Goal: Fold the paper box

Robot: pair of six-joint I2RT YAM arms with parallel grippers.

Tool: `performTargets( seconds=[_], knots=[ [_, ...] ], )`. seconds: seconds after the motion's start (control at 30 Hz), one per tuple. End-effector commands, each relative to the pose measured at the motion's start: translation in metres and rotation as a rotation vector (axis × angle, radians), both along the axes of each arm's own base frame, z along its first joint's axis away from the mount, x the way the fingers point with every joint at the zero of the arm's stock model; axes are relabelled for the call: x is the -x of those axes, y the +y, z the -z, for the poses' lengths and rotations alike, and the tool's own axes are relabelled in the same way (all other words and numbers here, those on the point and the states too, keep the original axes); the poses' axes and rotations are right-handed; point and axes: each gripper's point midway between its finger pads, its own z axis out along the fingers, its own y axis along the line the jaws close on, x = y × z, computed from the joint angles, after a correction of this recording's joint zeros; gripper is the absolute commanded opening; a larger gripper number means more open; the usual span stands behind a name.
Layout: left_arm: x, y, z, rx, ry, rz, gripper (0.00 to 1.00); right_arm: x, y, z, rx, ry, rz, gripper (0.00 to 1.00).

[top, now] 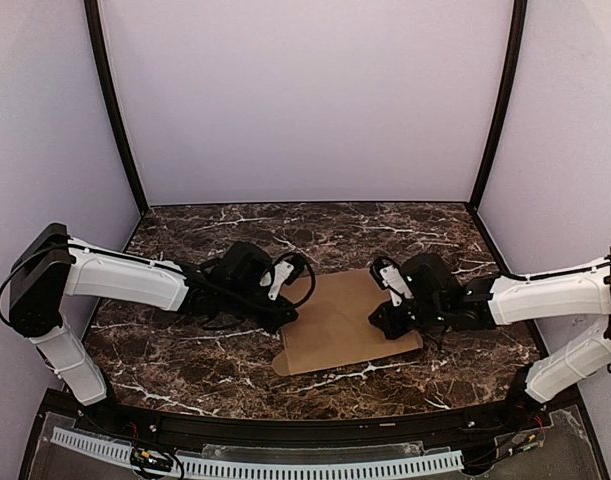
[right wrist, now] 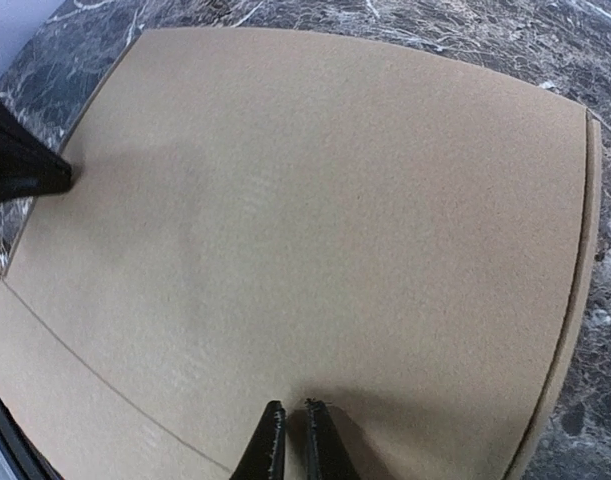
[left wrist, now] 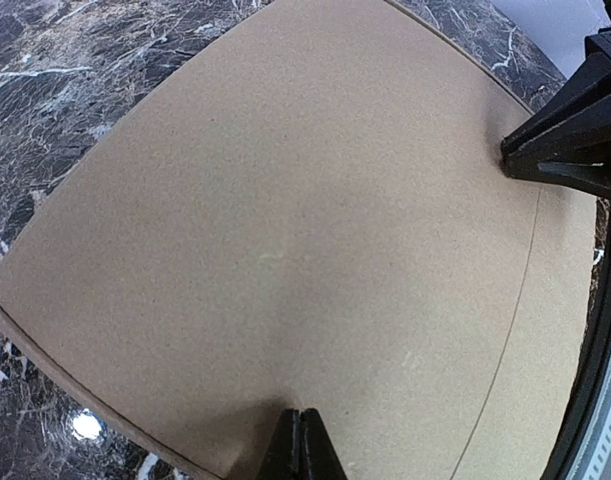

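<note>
A: Nearest thing in sight is the left tool (left wrist: 301,418). Its fingers are pressed together with no gap and nothing is pinched. The tips sit at the near edge of the paper box (left wrist: 285,230).
B: Right tool (right wrist: 292,408)?
A: Almost the same. The fingers are nearly together, with only a thin slit between the tips and nothing in it. The tips are down at the cardboard's top face near its edge, shadow directly under them. Can't tell how hard it bears.
B: Where's the box?
A: Flat on the worktop (top: 185,360), roughly centre, between the two tools. The left tool is at its left edge and the right tool at its right edge, pointing at each other across it.
B: Condition?
A: Plain brown cardboard with a smooth face up, lying slightly skewed to the worktop's front edge. A crease line (left wrist: 525,290) sets off a narrow strip along the side nearest the arm bases. A small rounded tab (top: 281,362) sticks out at the near-left corner. The left and right edges show a second layer just under the top one.
B: Surroundings?
A: Dark veined marble shows all round the cardboard. Pale lilac walls (top: 305,100) on three sides, black corner posts (top: 115,110), and a slotted white cable duct (top: 285,465) along the front.
</note>
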Motion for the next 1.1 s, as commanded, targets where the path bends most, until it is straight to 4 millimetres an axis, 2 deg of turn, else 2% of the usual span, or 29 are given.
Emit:
performTargets(
  seconds=[0.0,0.07,0.17,0.23,0.33,0.43,0.5,0.6,0.77,0.97,1.07],
  knots=[
    [0.015,0.017,0.023,-0.077,0.073,0.004,0.01,0.009,-0.014,-0.021,0.051,-0.025,-0.024,0.1],
    [0.013,0.013,0.014,-0.063,0.06,0.009,0.01,0.009,-0.017,-0.041,0.035,-0.083,-0.04,0.16],
    [0.008,0.011,-0.01,-0.04,0.013,0.011,0.01,0.007,-0.027,-0.062,0.049,-0.174,-0.049,0.3],
    [0.003,0.009,-0.027,-0.032,-0.021,0.01,0.01,0.007,-0.031,-0.072,0.067,-0.225,-0.072,0.4],
    [-0.004,0.009,-0.054,-0.028,-0.074,0.001,0.01,0.009,-0.032,-0.081,0.115,-0.309,-0.162,0.46],
    [-0.006,0.017,-0.076,-0.028,-0.116,-0.012,0.12,0.013,-0.024,-0.092,0.136,-0.393,-0.289,0.49],
    [-0.006,0.022,-0.088,-0.028,-0.151,-0.02,0.19,0.027,-0.01,-0.1,0.106,-0.438,-0.435,0.51],
    [-0.009,0.037,-0.088,-0.062,-0.184,-0.051,0.3,0.042,0.003,-0.104,0.117,-0.502,-0.591,0.54],
    [-0.006,0.048,-0.063,-0.045,-0.094,-0.048,0.39,0.067,0.019,-0.08,0.254,-0.596,-0.804,0.62],
    [-0.003,0.054,-0.041,-0.045,-0.043,-0.058,0.5,0.089,0.029,-0.054,0.381,-0.66,-0.911,0.66],
    [-0.001,0.054,-0.032,-0.01,-0.009,-0.056,0.52,0.098,0.03,-0.046,0.409,-0.68,-0.925,0.7]
  ],
)
